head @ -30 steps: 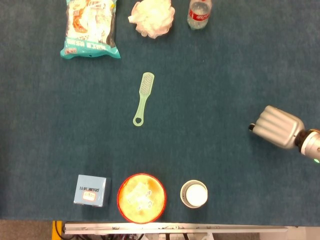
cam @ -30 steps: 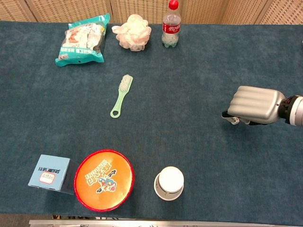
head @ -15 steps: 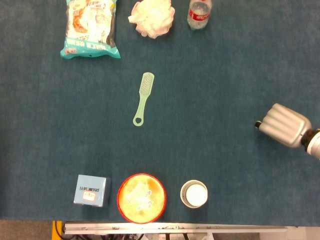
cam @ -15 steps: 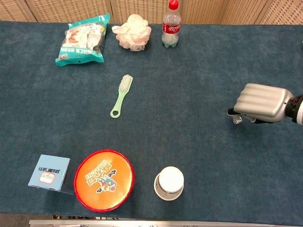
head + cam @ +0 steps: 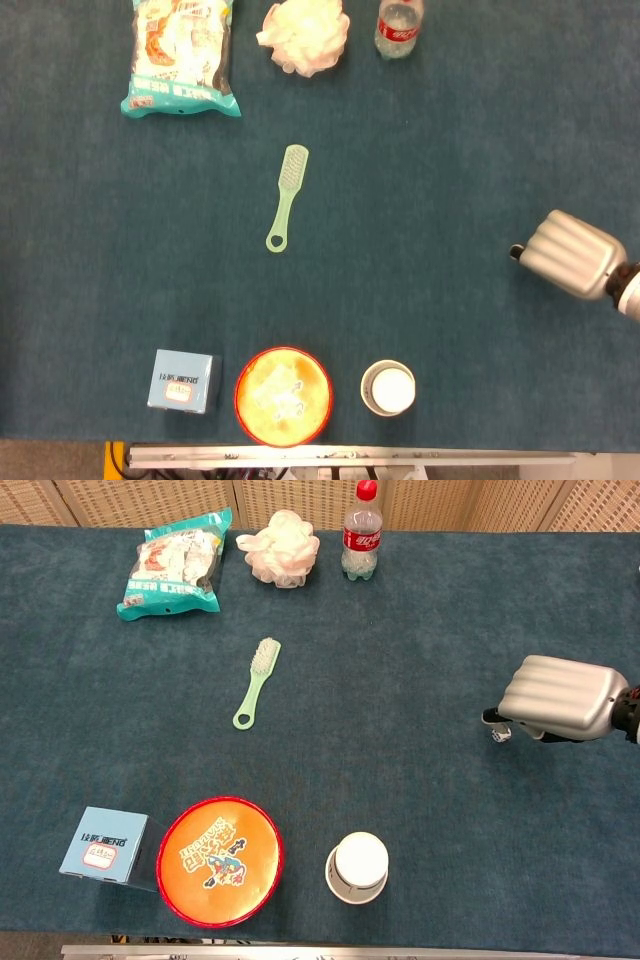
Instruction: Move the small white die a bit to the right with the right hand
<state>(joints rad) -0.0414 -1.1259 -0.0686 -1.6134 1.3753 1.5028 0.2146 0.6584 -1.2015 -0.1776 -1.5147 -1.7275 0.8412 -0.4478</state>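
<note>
My right hand is at the table's right side, knuckles up and fingers curled down. In the chest view a small white die peeks out under the fingertips at the hand's left end, pinched there just above or on the cloth. The hand hides the die in the head view, where only a dark fingertip shows at its left edge. My left hand appears in neither view.
A green brush lies mid-table. Along the far edge are a snack bag, a white bath puff and a cola bottle. A blue box, a red-rimmed tin and a white cup line the near edge.
The right hand has shifted to the right with the die under its fingertips, most of the way in the first half second. Everything else on the table is where it was.
</note>
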